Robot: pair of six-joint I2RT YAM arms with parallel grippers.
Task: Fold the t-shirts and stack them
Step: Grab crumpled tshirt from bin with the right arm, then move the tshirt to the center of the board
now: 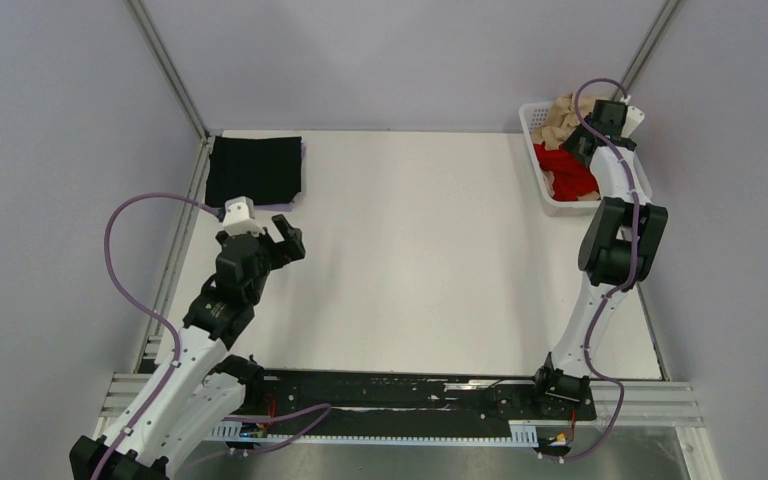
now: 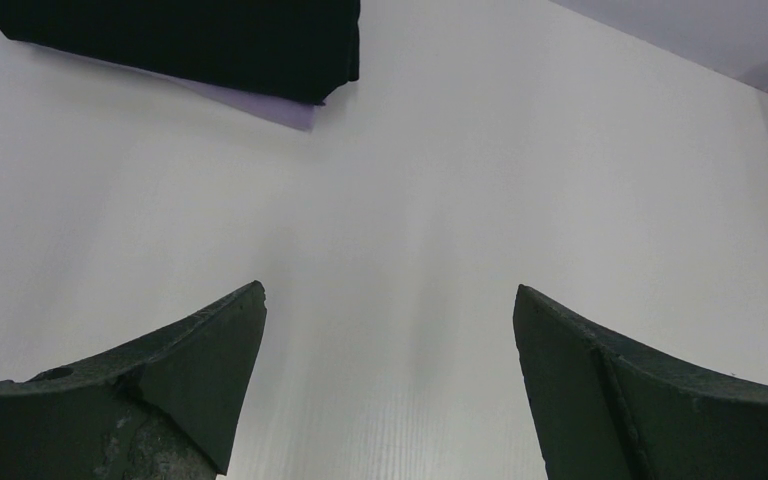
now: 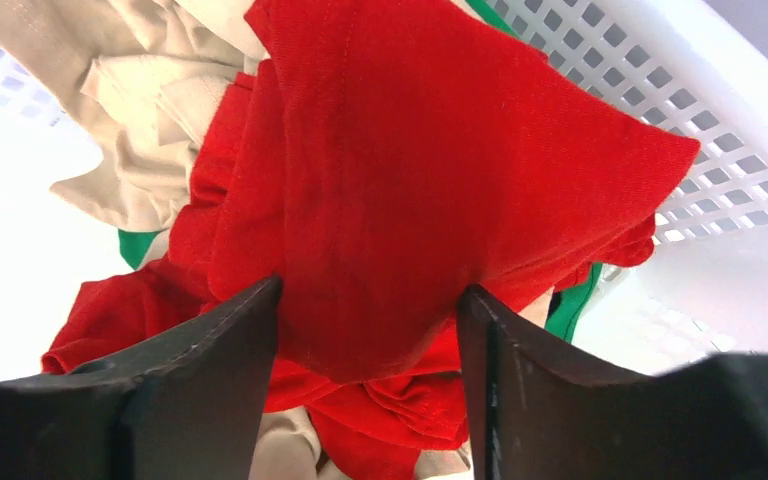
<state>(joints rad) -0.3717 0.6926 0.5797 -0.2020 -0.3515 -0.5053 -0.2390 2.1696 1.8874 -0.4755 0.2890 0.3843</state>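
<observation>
1. Your left pincer hovers wide open above the table, holding nothing; the folded black t-shirt lies at the far left corner, apart from it.
2. Your right pincer sits in the white basket; the red t-shirt fills its half-open gap; you cannot tell whether it grips.
3. The beige t-shirts and the green t-shirt lie crumpled around the red one.

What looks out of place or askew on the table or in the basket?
One small thing: a pale lilac edge pokes out from under the folded black t-shirt at the table's far left corner; I cannot tell what it is. The shirts crumpled in the basket look as expected.
</observation>
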